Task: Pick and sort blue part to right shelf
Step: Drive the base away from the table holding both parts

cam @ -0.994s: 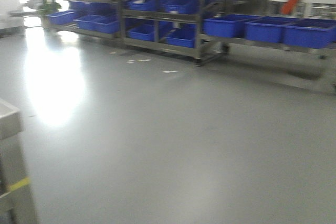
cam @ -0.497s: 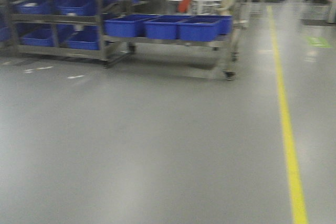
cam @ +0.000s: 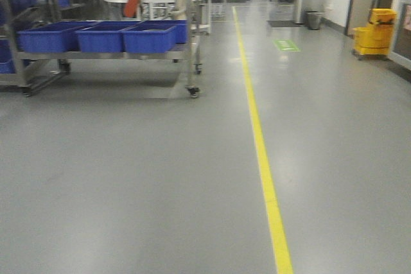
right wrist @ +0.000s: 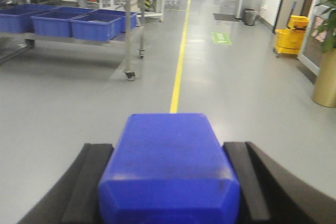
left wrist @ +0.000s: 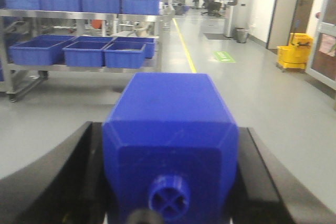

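Close under the left wrist camera, the blue part [left wrist: 170,145] is clamped in the left gripper [left wrist: 169,127]. The black fingers [left wrist: 79,177] press flat against its two side faces, and the sloped shoulders and round cap [left wrist: 168,199] point back toward the lens. The right gripper [right wrist: 168,145] is likewise closed on a second blue block [right wrist: 168,177], whose cap is out of sight, so its type cannot be told. The part looks like stiff moulded plastic, probably light and not fragile. Its skin is smooth and faintly glossy, so it may slip under a loose pinch. The broad parallel sides of the body are the sound place to hold. The slanted shoulders would likely wedge it out of the pads, and the cap offers too little surface. The shelf [cam: 103,56], loaded with blue bins [cam: 103,35], stands at the far left, well apart across open floor beside the yellow line [cam: 263,158], so a firm grip matters for the drive.
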`<state>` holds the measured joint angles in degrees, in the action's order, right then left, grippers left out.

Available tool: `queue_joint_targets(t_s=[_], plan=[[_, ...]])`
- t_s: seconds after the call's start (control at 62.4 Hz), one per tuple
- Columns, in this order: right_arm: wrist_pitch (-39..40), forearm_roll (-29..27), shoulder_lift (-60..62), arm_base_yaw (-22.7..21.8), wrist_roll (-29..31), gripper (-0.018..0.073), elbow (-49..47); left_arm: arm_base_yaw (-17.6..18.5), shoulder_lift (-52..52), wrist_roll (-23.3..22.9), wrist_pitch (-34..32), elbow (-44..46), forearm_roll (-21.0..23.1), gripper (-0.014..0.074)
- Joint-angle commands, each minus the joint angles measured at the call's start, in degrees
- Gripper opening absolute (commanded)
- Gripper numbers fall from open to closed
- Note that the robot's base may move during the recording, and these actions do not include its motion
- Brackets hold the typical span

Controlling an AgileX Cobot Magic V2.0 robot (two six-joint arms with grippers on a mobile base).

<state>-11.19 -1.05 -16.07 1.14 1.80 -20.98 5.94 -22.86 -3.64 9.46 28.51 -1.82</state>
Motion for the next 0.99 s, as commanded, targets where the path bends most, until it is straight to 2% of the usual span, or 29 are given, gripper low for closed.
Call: queue_joint_targets(t_s=[0.0,0.978], plan=[[5.46,-0.15,-0.41,-0.19,0.39,0.0445,-1.74,-0.07,-0.43,0.12,-5.70,1.73,-0.06,0.0331],[5.46,-0.15,-0.41,-0.19,0.39,0.0445,-1.74,-0.07,-0.43,0.12,-5.70,1.73,-0.06,0.0331]])
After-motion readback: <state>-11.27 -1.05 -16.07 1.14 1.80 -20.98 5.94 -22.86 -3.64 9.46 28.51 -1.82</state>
